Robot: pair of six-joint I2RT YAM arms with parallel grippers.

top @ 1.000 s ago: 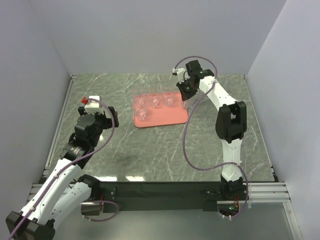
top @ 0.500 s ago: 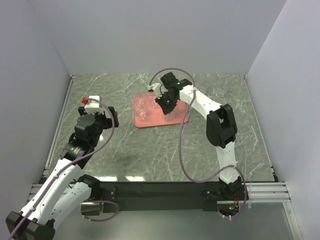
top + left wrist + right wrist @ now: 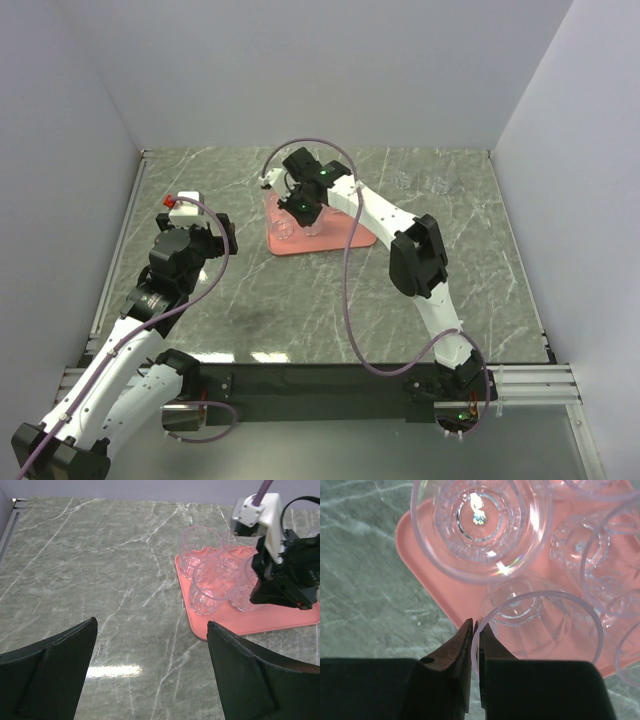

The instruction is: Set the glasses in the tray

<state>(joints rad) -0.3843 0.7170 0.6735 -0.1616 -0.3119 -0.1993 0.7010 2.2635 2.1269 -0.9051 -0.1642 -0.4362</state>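
The salmon-pink tray (image 3: 345, 238) lies at the table's middle back. My right gripper (image 3: 475, 630) is shut on the rim of a clear glass (image 3: 545, 630) and holds it over the tray's left part, one finger inside the rim and one outside. Several more glasses stand on the tray (image 3: 435, 575), one of them (image 3: 480, 525) just ahead of the held one. In the left wrist view the glasses (image 3: 207, 590) cluster on the tray's left end (image 3: 260, 625), with the right gripper (image 3: 285, 580) over them. My left gripper (image 3: 152, 670) is open and empty, above bare table left of the tray.
Two more clear glasses (image 3: 405, 180) (image 3: 440, 183) stand faintly on the marble at the back right. White walls close in the table at the back and sides. A metal rail (image 3: 120, 250) runs along the left edge.
My right arm has swung left from the tray's right edge to its left part, carrying the glass. The left arm has not moved.
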